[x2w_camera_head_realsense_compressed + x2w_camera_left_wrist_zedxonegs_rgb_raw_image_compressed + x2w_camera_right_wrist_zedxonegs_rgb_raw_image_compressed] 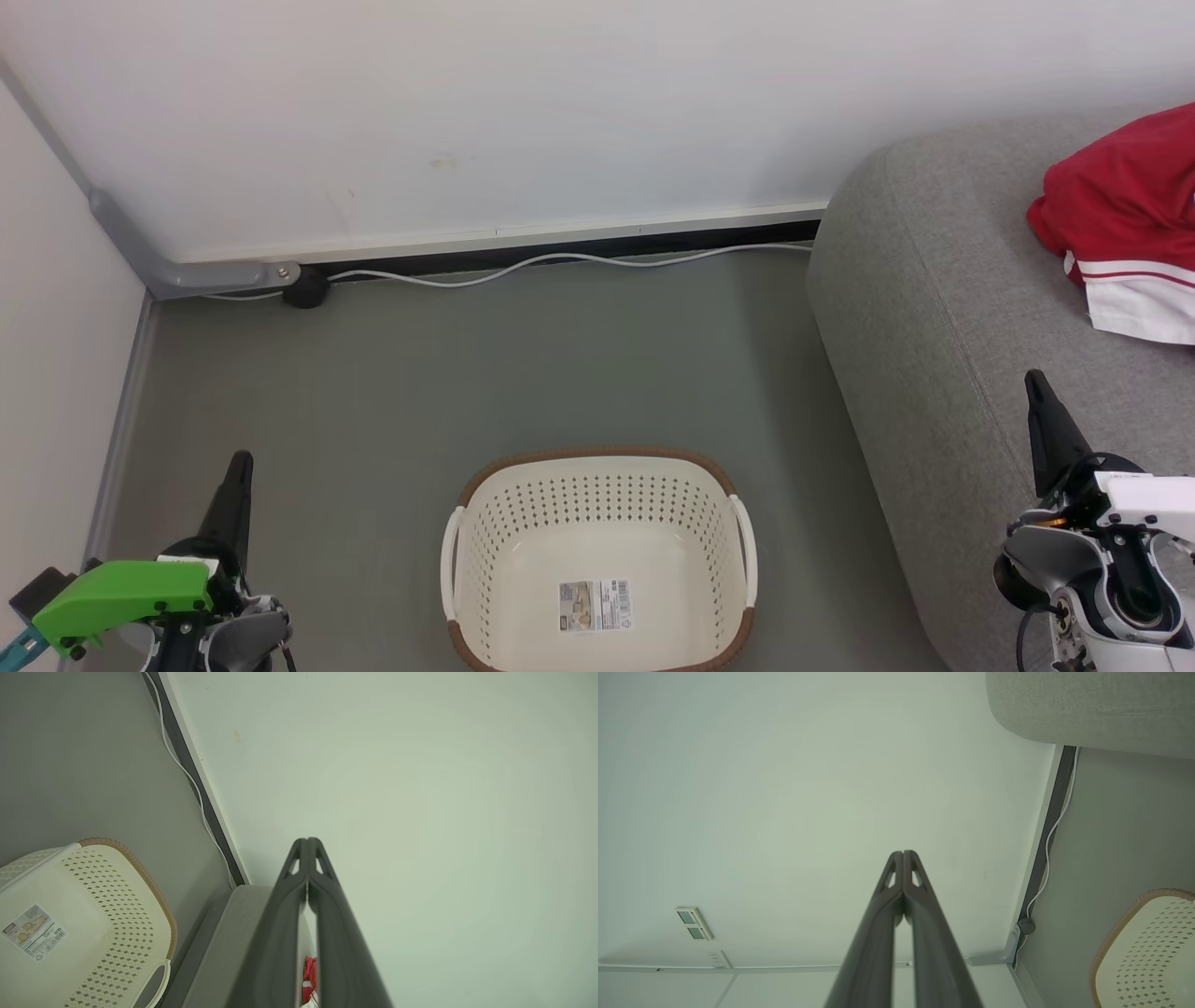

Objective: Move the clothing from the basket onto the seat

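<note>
**A:** Start closest in. How do the jaws stand?

**B:** Both pairs are closed on nothing. The left jaws sit at the lower left of the head view, dark fingers (pixel 230 504) pressed into one spike behind a green housing (pixel 121 597). The right jaws are at the lower right, their fingers (pixel 1050 429) also pressed together and showing against grey upholstery. Each wrist view shows the tips meeting with nothing between them.

**A:** And the basket?

**B:** The basket (pixel 597 457) stands on the floor (pixel 420 373) between the two arms, upright, with its brown rim facing up. A sticker (pixel 595 605) shows plainly on its cream bottom.

**A:** Where is the clothing, then?

**B:** It is on the seat (pixel 934 308). The clothing (pixel 1125 210) lies in a bunched red heap with white stripes and trim. It is at the right edge of the head view, beyond the right jaws and well apart from the basket. Part of it runs out of frame. In the left wrist view a sliver of red and white shows low between the fingers.

**A:** And further back?

**B:** A white cable (pixel 560 259) runs along the skirting to a dark plug (pixel 306 287) near the corner. Behind it is the pale wall (pixel 560 112).
</note>
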### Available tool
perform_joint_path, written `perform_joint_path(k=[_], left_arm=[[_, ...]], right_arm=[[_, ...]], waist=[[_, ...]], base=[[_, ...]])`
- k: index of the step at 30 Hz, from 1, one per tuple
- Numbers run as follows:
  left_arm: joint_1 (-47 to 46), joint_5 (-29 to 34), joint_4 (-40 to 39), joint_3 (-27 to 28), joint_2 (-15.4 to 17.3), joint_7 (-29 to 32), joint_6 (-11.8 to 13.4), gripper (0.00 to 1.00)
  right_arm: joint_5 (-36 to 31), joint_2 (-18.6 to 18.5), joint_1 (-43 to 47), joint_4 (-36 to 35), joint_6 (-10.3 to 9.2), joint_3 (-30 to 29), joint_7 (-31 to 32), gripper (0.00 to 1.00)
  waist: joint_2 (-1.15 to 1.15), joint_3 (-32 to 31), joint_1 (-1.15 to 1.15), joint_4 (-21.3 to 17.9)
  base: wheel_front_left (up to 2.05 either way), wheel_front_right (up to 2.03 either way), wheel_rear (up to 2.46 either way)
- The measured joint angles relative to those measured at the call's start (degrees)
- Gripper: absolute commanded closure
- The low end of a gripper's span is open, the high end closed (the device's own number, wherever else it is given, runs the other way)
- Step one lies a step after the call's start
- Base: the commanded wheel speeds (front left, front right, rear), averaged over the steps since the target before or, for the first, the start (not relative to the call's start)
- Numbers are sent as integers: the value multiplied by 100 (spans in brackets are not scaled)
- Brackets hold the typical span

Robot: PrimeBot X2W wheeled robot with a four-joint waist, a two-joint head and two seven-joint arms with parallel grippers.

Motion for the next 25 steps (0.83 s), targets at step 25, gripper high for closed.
perform_joint_path(k=[25], left_arm=[[0,0,-1,3,-1,0,0,100]], right_arm=[[8,1,0,-22,1,13,-8,100]], waist=[[0,1,0,0]], base=[[0,0,0]])
